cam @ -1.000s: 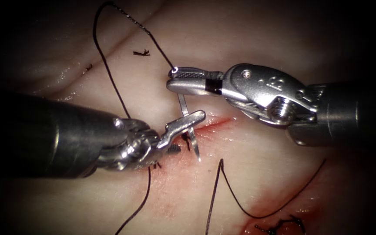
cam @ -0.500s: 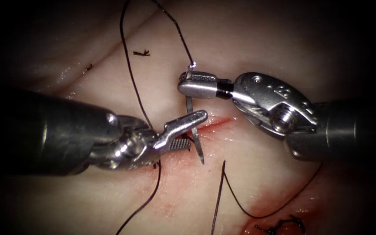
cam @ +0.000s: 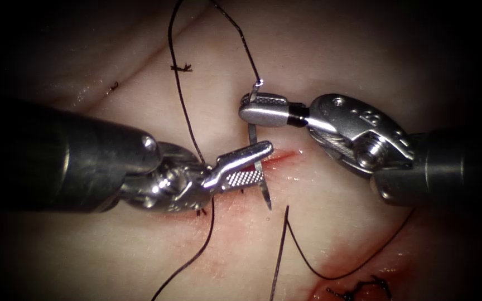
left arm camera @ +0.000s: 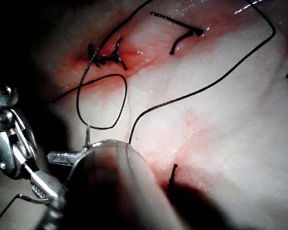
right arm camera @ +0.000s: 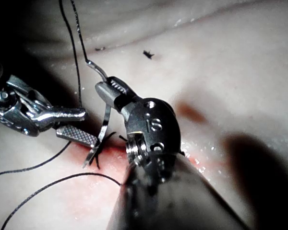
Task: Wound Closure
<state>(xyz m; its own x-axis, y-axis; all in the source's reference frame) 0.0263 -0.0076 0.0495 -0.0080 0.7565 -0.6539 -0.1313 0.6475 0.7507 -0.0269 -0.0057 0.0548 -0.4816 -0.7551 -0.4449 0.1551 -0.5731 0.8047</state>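
A: Right tool (cam: 250, 108), polished metal, bright glints on the wrist, fine cross-hatching on the inner jaw face.

B: Same for the left tool (cam: 255, 164): shiny steel, a rough gridded pad on the lower jaw, matt dark shaft behind.

A: Needle (cam: 262, 187), smooth bare metal, catching light.

B: Thread (cam: 182, 106), thin, dark, matt. Tissue (cam: 336, 50), pale, wet and glossy, with slick red fluid (cam: 277, 160) along the cut.

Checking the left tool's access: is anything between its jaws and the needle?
Nothing visible. The left tool has open jaws straddling the needle over the cut; the right tool grips the needle near its thread end.
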